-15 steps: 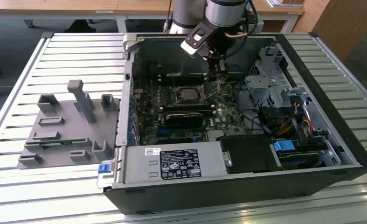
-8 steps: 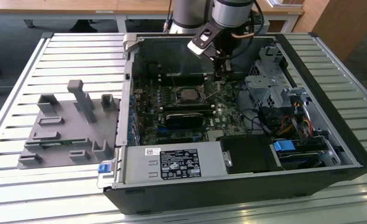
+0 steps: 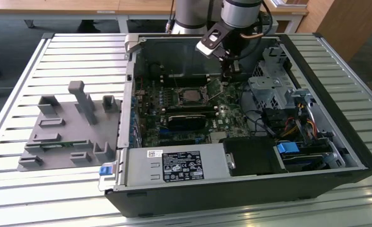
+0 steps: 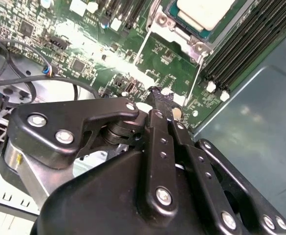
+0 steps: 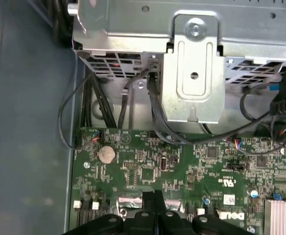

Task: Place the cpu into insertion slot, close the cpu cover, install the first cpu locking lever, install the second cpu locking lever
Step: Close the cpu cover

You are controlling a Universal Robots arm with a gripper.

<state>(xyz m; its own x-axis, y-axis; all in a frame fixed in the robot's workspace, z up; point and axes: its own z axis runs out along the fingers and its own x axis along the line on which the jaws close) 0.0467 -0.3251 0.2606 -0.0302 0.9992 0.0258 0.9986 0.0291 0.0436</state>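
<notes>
Between the fingertips we see no gap. The black two-fingered gripper [image 4: 158,95] has its slim pads pressed together, and nothing is pinched between them. In both wrist views the closed tips [image 5: 154,195] hang just above the green printed motherboard [image 5: 147,166], close to its surface.

Near the tips in the second wrist view lies the cpu [image 4: 204,11], a small flat square chip with a pale tan-silver face. It is seated inside the insertion slot [image 4: 174,34], the square socket with the pale metal rim. The long black memory slots [image 4: 240,44] run alongside that socket.

In the first wrist view a round silver coin battery [image 5: 106,154] sits on the board. Beyond the board's edge, black cables [image 5: 91,103] loop up under a silver sheet-metal drive cage [image 5: 194,73].

In the exterior view the gripper [image 3: 228,76] reaches down into the open black computer case [image 3: 236,194], a little toward the exterior view's right of the socket [image 3: 189,96]. The case lies on a pale slatted metal table [image 3: 21,189]. A grey moulded fixture block [image 3: 66,127] is on the exterior view's left.
</notes>
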